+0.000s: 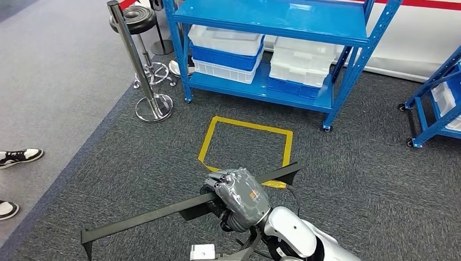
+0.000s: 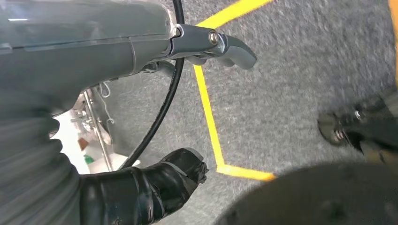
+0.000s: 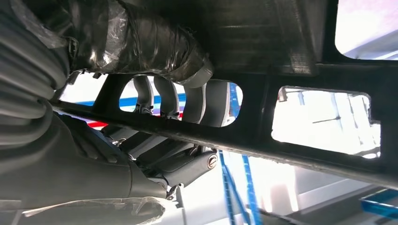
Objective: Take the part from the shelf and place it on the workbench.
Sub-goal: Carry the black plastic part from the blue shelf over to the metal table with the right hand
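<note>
Head view: gripping the part (image 1: 163, 213), a long black bar-like frame, in the right hand (image 1: 237, 194) at lower centre of the frame, fingers wrapping over the bar roughly at its middle. Running on a diagonal, the part's long axis stretching from the lower left corner up to centre right, ending over the near edge of the yellow tape square (image 1: 245, 145) on the grey carpet. Standing across the top of the frame, the blue shelf (image 1: 282, 27) carrying white and blue bins (image 1: 226, 50); a chrome stanchion (image 1: 142, 76) rising at upper left, and a person's shoes (image 1: 19, 157) showing at the left edge. Not finding any workbench here, so likely needing to turn away from the shelf while keeping both long ends free of obstacles.

Left wrist view: hanging over the carpet and a corner of the yellow tape, the left hand (image 2: 192, 108) holding nothing, thumb and dark fingers apart, and lying well clear of the part.

Right wrist view: closing around a rail of the part (image 3: 300, 89), grey fingers (image 3: 162, 96) poking through one of its cut-out openings at centre left, thumb clamping the other side; the rail running out toward the right edge of the frame, away from the hand
</note>
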`<state>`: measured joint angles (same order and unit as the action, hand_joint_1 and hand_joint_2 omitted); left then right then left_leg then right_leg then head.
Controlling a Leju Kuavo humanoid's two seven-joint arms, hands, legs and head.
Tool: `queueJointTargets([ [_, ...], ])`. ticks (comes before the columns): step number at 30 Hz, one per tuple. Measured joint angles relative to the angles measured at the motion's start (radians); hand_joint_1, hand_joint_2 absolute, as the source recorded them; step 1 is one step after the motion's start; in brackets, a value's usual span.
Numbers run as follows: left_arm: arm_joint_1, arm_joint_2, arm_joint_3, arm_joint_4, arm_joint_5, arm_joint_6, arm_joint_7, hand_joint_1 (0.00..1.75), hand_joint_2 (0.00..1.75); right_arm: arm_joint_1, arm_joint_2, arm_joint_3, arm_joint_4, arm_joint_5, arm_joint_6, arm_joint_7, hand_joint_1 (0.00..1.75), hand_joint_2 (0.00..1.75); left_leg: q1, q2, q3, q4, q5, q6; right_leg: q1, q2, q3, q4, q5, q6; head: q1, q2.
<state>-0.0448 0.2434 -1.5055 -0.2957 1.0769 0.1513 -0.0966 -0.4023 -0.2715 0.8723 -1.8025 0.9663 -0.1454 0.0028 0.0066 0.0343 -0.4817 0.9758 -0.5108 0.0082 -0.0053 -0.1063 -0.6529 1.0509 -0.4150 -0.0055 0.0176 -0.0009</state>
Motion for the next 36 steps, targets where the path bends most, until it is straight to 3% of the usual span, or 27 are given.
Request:
queueJointTargets([
  [1,0.000,-0.007,0.000,0.014,0.000,-0.010,-0.005,0.00,1.75,0.000,0.000,0.000,0.000,0.000,0.003,0.000,1.75,1.75,0.003,-0.007,-0.012,-0.004,0.014,0.009,-0.001,0.023,-0.007,0.020,-0.031,0.006,0.000,0.000],
  [3,-0.002,-0.020,0.001,0.041,0.001,-0.026,-0.016,0.00,1.75,0.001,0.000,-0.001,0.001,0.000,0.006,0.003,1.75,1.75,0.004,-0.021,-0.041,-0.007,0.042,0.021,-0.003,0.078,-0.029,0.108,-0.135,0.014,0.000,0.000],
  [4,-0.002,-0.026,0.001,0.054,0.001,-0.034,-0.024,0.00,1.75,0.001,-0.001,-0.001,0.001,0.000,0.006,0.005,1.75,1.75,0.003,-0.030,-0.058,-0.006,0.054,0.024,-0.004,0.091,-0.037,0.164,-0.175,0.015,0.000,0.000],
  [5,-0.002,-0.034,0.001,0.068,0.001,-0.043,-0.034,0.00,1.75,0.002,-0.001,-0.001,0.002,0.000,0.006,0.006,1.75,1.75,0.002,-0.040,-0.075,-0.005,0.066,0.024,-0.004,0.097,-0.041,0.211,-0.190,0.015,0.000,0.000],
  [6,-0.002,-0.044,0.001,0.086,0.001,-0.055,-0.046,0.00,1.75,0.002,-0.001,-0.002,0.002,0.000,0.006,0.008,1.75,1.75,0.002,-0.051,-0.093,-0.002,0.078,0.023,-0.004,0.099,-0.035,0.238,-0.177,0.014,0.000,0.000],
  [7,-0.001,-0.054,0.001,0.106,0.001,-0.067,-0.058,0.00,1.75,0.002,-0.002,-0.003,0.003,-0.001,0.006,0.008,1.75,1.75,0.002,-0.062,-0.111,0.002,0.089,0.021,-0.005,0.102,-0.017,0.238,-0.145,0.013,0.000,0.000],
  [8,-0.001,-0.064,0.001,0.125,0.001,-0.080,-0.069,0.00,1.75,0.002,-0.002,-0.004,0.004,-0.002,0.007,0.008,1.75,1.75,0.003,-0.073,-0.129,0.008,0.099,0.017,-0.006,0.110,0.014,0.209,-0.111,0.010,0.000,0.000],
  [9,-0.001,-0.073,0.001,0.144,0.001,-0.090,-0.076,0.00,1.75,0.001,-0.002,-0.005,0.004,-0.002,0.007,0.009,1.75,1.75,0.003,-0.083,-0.145,0.016,0.107,0.013,-0.007,0.129,0.059,0.154,-0.096,0.005,0.000,0.000],
  [11,-0.002,-0.088,0.002,0.176,0.000,-0.105,-0.085,0.00,1.75,0.000,-0.002,-0.007,0.004,-0.002,0.007,0.009,1.75,1.75,0.002,-0.103,-0.168,0.033,0.119,0.002,-0.007,0.166,0.143,0.031,-0.116,-0.004,0.000,0.000],
  [12,-0.002,-0.094,0.002,0.191,0.000,-0.109,-0.088,0.00,1.75,0.000,-0.002,-0.008,0.003,-0.002,0.008,0.009,1.75,1.75,0.001,-0.111,-0.175,0.038,0.125,-0.004,-0.006,0.175,0.164,-0.007,-0.135,-0.008,0.000,0.000],
  [14,0.000,-0.101,0.003,0.217,0.000,-0.112,-0.091,0.00,1.75,-0.001,-0.002,-0.008,0.004,-0.003,0.010,0.009,1.75,1.75,0.002,-0.127,-0.186,0.040,0.139,-0.017,-0.005,0.156,0.169,-0.029,-0.141,-0.019,0.000,0.000],
  [15,0.001,-0.104,0.003,0.226,0.000,-0.112,-0.092,0.00,1.75,-0.002,-0.002,-0.009,0.004,-0.003,0.012,0.010,1.75,1.75,0.003,-0.121,-0.192,0.045,0.136,-0.022,-0.006,0.144,0.166,-0.030,-0.135,-0.026,-0.001,0.000],
  [17,0.002,-0.109,0.003,0.241,0.000,-0.112,-0.092,0.00,1.75,-0.003,-0.002,-0.009,0.004,-0.005,0.017,0.010,1.75,1.75,0.005,-0.085,-0.216,0.101,0.086,-0.030,-0.008,0.119,0.158,-0.033,-0.122,-0.040,-0.002,0.000],
  [19,0.001,-0.113,0.003,0.250,0.000,-0.113,-0.092,0.00,1.75,-0.003,-0.001,-0.009,0.005,-0.007,0.021,0.010,1.75,1.75,0.008,-0.053,-0.257,0.221,0.006,-0.040,-0.005,0.094,0.147,-0.031,-0.114,-0.047,-0.003,0.000],
  [20,0.000,-0.114,0.003,0.254,0.000,-0.114,-0.092,0.00,1.75,-0.003,-0.001,-0.009,0.005,-0.009,0.023,0.010,1.75,1.75,0.009,-0.047,-0.273,0.276,-0.018,-0.043,-0.003,0.081,0.140,-0.030,-0.111,-0.047,-0.003,0.000],
  [21,0.001,-0.116,0.003,0.257,0.000,-0.115,-0.092,0.00,1.75,-0.002,-0.001,-0.009,0.006,-0.011,0.024,0.010,1.75,1.75,0.009,-0.044,-0.274,0.302,-0.021,-0.045,-0.002,0.068,0.135,-0.028,-0.109,-0.046,-0.003,0.000],
  [22,0.001,-0.117,0.003,0.259,0.000,-0.115,-0.092,0.00,1.75,-0.002,-0.001,-0.009,0.006,-0.012,0.024,0.010,1.75,1.75,0.009,-0.041,-0.257,0.293,-0.009,-0.044,0.000,0.055,0.131,-0.027,-0.107,-0.046,-0.003,0.000],
  [24,0.003,-0.117,0.003,0.264,0.000,-0.115,-0.092,0.00,1.75,-0.003,-0.001,-0.009,0.006,-0.013,0.025,0.010,1.75,1.75,0.007,-0.021,-0.175,0.183,0.034,-0.035,0.003,0.032,0.128,-0.025,-0.106,-0.044,-0.003,0.000],
  [26,0.003,-0.117,0.003,0.270,0.000,-0.116,-0.092,0.00,1.75,-0.004,-0.001,-0.010,0.006,-0.013,0.024,0.011,1.75,1.75,-0.005,0.013,-0.104,0.073,0.052,-0.017,0.007,0.011,0.128,-0.026,-0.106,-0.039,-0.003,0.000],
  [27,0.003,-0.117,0.003,0.273,0.000,-0.116,-0.092,0.00,1.75,-0.005,-0.001,-0.010,0.006,-0.014,0.024,0.011,1.75,1.75,-0.012,0.024,-0.090,0.046,0.051,-0.008,0.008,0.001,0.129,-0.026,-0.106,-0.034,-0.003,0.000],
  [29,0.004,-0.117,0.003,0.277,0.000,-0.117,-0.092,0.00,1.75,-0.007,-0.001,-0.013,0.006,-0.014,0.024,0.011,1.75,1.75,-0.016,0.016,-0.090,0.032,0.053,0.006,0.010,-0.018,0.132,-0.031,-0.105,-0.023,-0.003,0.000],
  [30,0.006,-0.118,0.004,0.277,0.000,-0.118,-0.092,0.00,1.75,-0.008,-0.002,-0.014,0.006,-0.014,0.024,0.011,1.75,1.75,-0.013,0.007,-0.086,0.021,0.057,0.012,0.010,-0.014,0.134,-0.030,-0.107,-0.017,-0.003,0.000],
  [32,0.006,-0.120,0.004,0.279,0.000,-0.118,-0.092,0.00,1.75,-0.011,-0.002,-0.016,0.006,-0.014,0.024,0.011,1.75,1.75,-0.005,-0.010,-0.079,0.001,0.069,0.023,0.008,0.034,0.118,0.011,-0.138,-0.007,-0.002,0.000],
  [34,0.005,-0.122,0.004,0.279,0.000,-0.118,-0.092,0.00,1.75,-0.009,-0.003,-0.017,0.008,-0.014,0.023,0.011,1.75,1.75,-0.002,-0.028,-0.080,-0.004,0.076,0.028,0.002,0.089,0.060,0.127,-0.196,-0.001,-0.002,0.000],
  [36,0.004,-0.123,0.004,0.280,0.000,-0.118,-0.092,0.00,1.75,-0.005,-0.005,-0.017,0.010,-0.014,0.024,0.011,1.75,1.75,-0.001,-0.051,-0.086,0.002,0.076,0.029,-0.004,0.104,0.005,0.229,-0.226,0.006,-0.002,0.000],
])
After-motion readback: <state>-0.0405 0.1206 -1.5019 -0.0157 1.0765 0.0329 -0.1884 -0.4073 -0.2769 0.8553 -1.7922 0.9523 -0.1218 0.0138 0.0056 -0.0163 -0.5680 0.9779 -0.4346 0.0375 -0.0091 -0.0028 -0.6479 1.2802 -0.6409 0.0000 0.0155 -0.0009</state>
